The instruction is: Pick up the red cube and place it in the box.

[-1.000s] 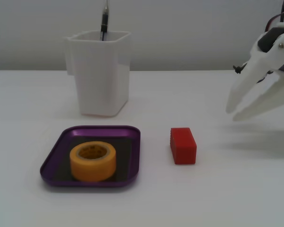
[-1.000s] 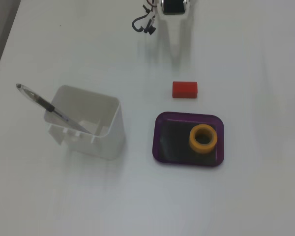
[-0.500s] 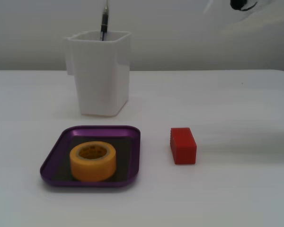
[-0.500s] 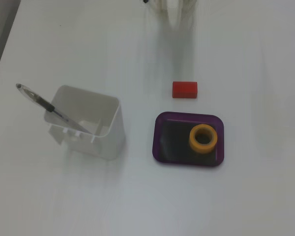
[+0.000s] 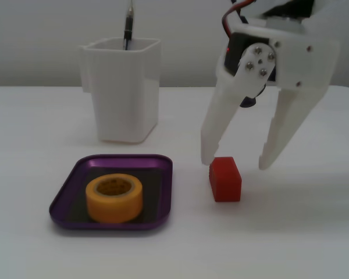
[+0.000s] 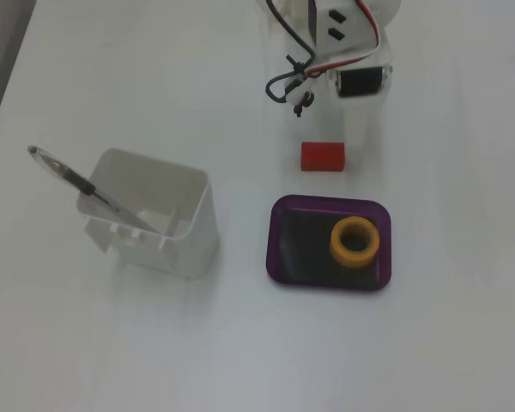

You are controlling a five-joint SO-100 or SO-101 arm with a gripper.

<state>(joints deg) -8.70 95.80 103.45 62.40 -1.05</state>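
Observation:
The red cube (image 5: 225, 179) lies on the white table just right of the box, a purple tray (image 5: 110, 224). My white gripper (image 5: 237, 163) is open and empty. Its tips hang low on either side of the cube and slightly in front of it. The left fingertip (image 5: 208, 158) is close to the cube's upper left corner. From above in the other fixed view, the cube (image 6: 323, 156) lies between the arm's wrist (image 6: 343, 43) and the tray (image 6: 275, 240). The fingers barely show there against the white table.
A yellow-orange tape roll (image 5: 114, 199) sits inside the tray and takes its right part in the view from above (image 6: 355, 241). A tall white square cup (image 5: 122, 87) holding a pen (image 6: 86, 184) stands behind the tray.

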